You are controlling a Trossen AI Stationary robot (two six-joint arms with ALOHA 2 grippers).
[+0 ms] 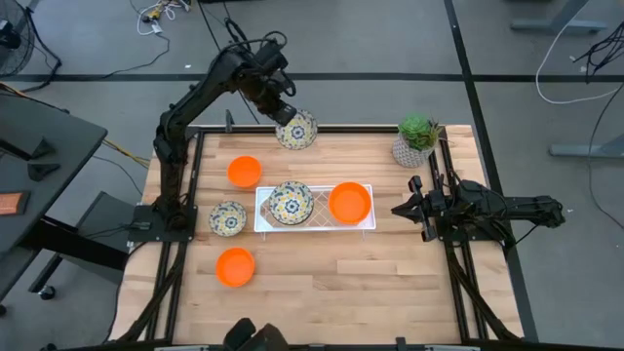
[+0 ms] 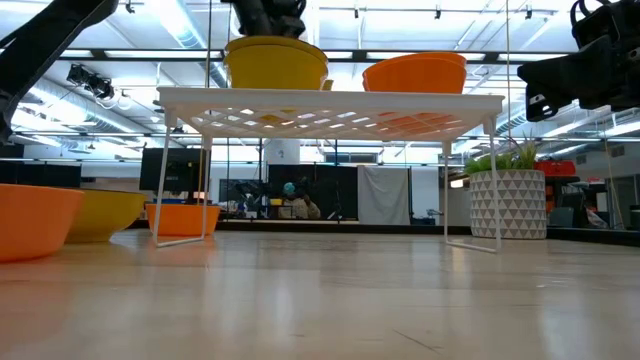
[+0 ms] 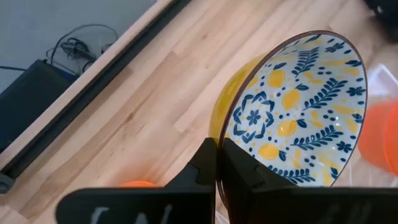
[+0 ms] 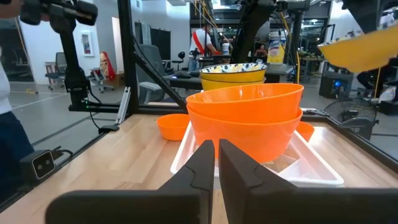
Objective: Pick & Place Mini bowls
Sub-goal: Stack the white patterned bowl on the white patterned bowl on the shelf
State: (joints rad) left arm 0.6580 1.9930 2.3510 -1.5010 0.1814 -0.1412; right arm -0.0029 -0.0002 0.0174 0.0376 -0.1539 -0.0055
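Right now, working across the table from my left: my left gripper (image 1: 284,109) hangs over the far edge of the table (image 1: 331,283), jaws pinched tight on the rim of a patterned bowl (image 1: 296,130), which tilts in the air with its blue-and-yellow inside showing in the left wrist view.

Below it on the wood, three bowls wait loose. An orange bowl (image 1: 244,171) sits toward the far left, a second patterned bowl (image 1: 228,217) lies just beside the left end of the white rack (image 1: 314,226), and another orange bowl (image 1: 235,266) sits nearer the front edge.

The rack stands mid-table and carries two loads: a patterned bowl (image 1: 291,202) on its left half and an orange stack (image 1: 350,203) on its right. In the right wrist view that stack shows two orange bowls nested, so I judge the sorting well begun.

At the far right corner stands the potted plant (image 1: 417,140), no part of this job.

My right gripper (image 1: 416,207) waits just off the right end of the rack, jaws drawn nearly together on nothing.

I judge the task somewhere near half done: one bowl in my grip to be set down, three on the table left to fetch.
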